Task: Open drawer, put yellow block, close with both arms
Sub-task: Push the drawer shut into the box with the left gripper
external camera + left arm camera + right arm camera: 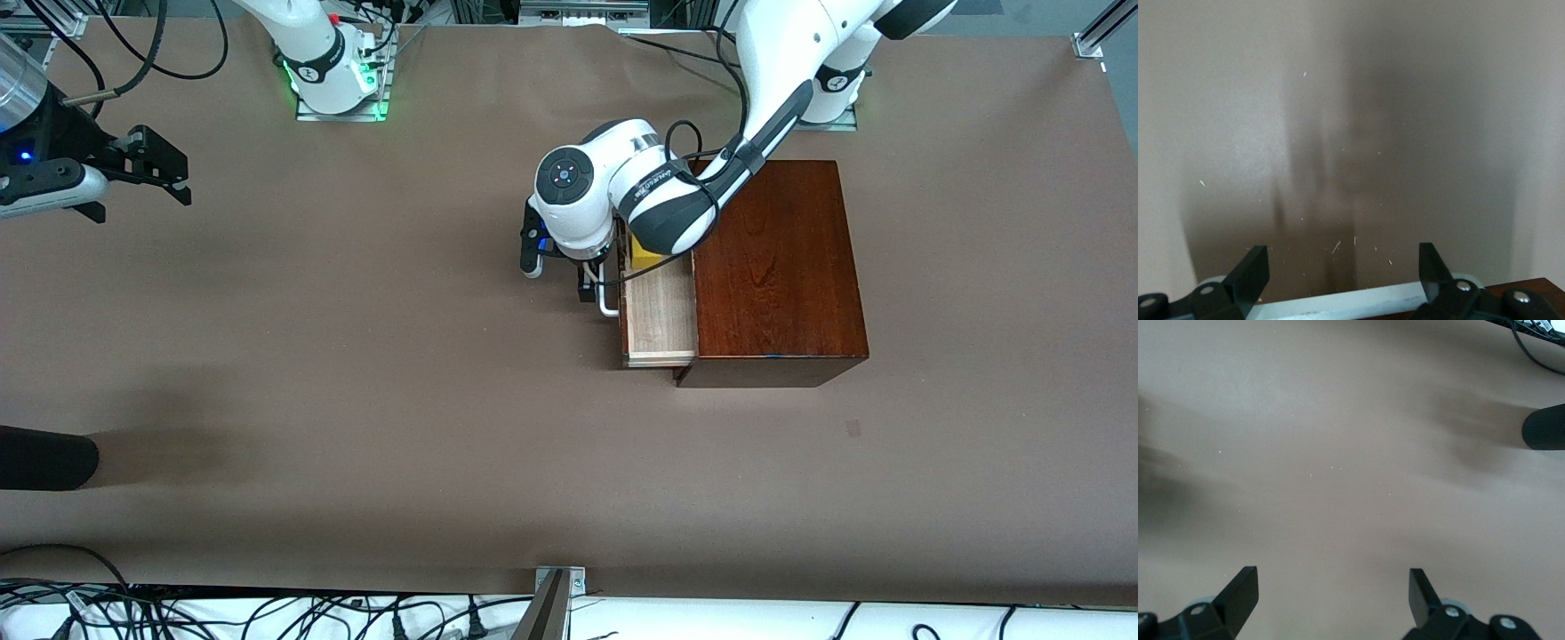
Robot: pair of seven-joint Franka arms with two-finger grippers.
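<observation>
The mahogany box (773, 267) stands toward the left arm's end of the table. Its drawer (660, 316) is slid partway out, showing pale wood. The yellow block (644, 259) lies in the drawer, partly hidden under the left arm's wrist. My left gripper (589, 286) hangs low in front of the drawer at the white handle (608, 302). In the left wrist view the left gripper (1345, 257) is open, and the white handle (1351, 301) runs across between the bases of its fingers. My right gripper (173, 173) waits open over bare table at the right arm's end, and the right gripper (1331, 577) holds nothing.
A dark rounded object (44, 458) juts in over the table at the right arm's end, nearer the front camera, and the same dark object (1545, 430) shows in the right wrist view. Cables and a metal bracket (556, 596) line the table's front edge.
</observation>
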